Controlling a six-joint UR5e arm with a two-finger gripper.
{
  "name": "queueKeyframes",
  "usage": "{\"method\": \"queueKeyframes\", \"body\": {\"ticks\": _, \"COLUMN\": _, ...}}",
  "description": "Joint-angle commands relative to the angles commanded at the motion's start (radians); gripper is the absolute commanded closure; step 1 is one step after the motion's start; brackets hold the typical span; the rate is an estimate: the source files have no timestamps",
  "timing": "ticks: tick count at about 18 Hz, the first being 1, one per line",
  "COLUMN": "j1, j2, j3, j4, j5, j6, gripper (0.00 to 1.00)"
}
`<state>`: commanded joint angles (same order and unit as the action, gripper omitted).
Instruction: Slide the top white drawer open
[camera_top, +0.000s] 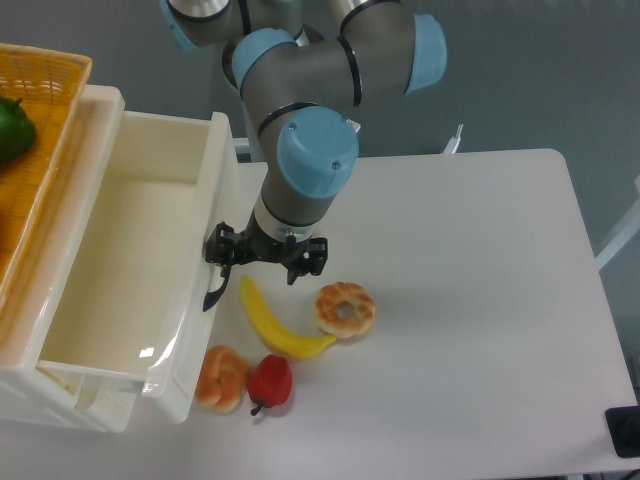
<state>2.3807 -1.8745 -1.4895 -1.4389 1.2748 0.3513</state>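
Looking down from a fixed camera, you see the top white drawer (120, 260) on the left of the table (480, 300), standing well out of its cabinet, its cream interior bare and glossy. Its front panel sits just beside the fruit on the table. On that front hangs a curved black handle (212, 290), and your gripper (266, 258) is right at it, the arm's blue-capped wrist directly above. The fingertips show below the wrist, so you can tell that the fingers are open and do not clasp the handle.

Judging by its look, the drawer is stiff moulded plastic, light when bare, smooth and slippery on its walls; the handle seems the only sure place to take hold, hooked near its middle so the pull runs straight along the slide and does not twist the box.

Close to the drawer front lie a banana (272, 322), a bread roll (222, 377) and a red pepper (269, 382); the roll nearly touches the front. A doughnut (345, 308) lies further right. A wicker basket (35, 150) holding something green rests on the cabinet top.

No brand, label or writing can be read anywhere
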Motion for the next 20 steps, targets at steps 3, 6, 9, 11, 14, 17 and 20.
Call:
{"method": "queueKeyframes", "body": {"ticks": 3, "j1": 0.011, "j2": 0.000, "j3": 0.000, "j4": 0.003, "j5": -0.012, "j6": 0.000, "gripper": 0.00}}
{"method": "queueKeyframes", "body": {"ticks": 6, "j1": 0.014, "j2": -0.002, "j3": 0.000, "j4": 0.012, "j5": -0.017, "j6": 0.000, "gripper": 0.00}}
{"method": "queueKeyframes", "body": {"ticks": 9, "j1": 0.015, "j2": -0.005, "j3": -0.002, "j4": 0.012, "j5": -0.029, "j6": -0.002, "gripper": 0.00}}
{"method": "queueKeyframes", "body": {"ticks": 11, "j1": 0.017, "j2": -0.009, "j3": -0.002, "j4": 0.012, "j5": -0.046, "j6": -0.002, "gripper": 0.00}}
{"method": "queueKeyframes", "body": {"ticks": 14, "j1": 0.024, "j2": -0.008, "j3": -0.008, "j4": 0.011, "j5": -0.063, "j6": -0.002, "gripper": 0.00}}
{"method": "queueKeyframes", "body": {"ticks": 17, "j1": 0.031, "j2": -0.008, "j3": -0.009, "j4": 0.009, "j5": -0.084, "j6": -0.002, "gripper": 0.00}}
{"method": "queueKeyframes", "body": {"ticks": 20, "j1": 0.044, "j2": -0.006, "j3": -0.011, "j4": 0.008, "j5": -0.100, "j6": -0.002, "gripper": 0.00}}
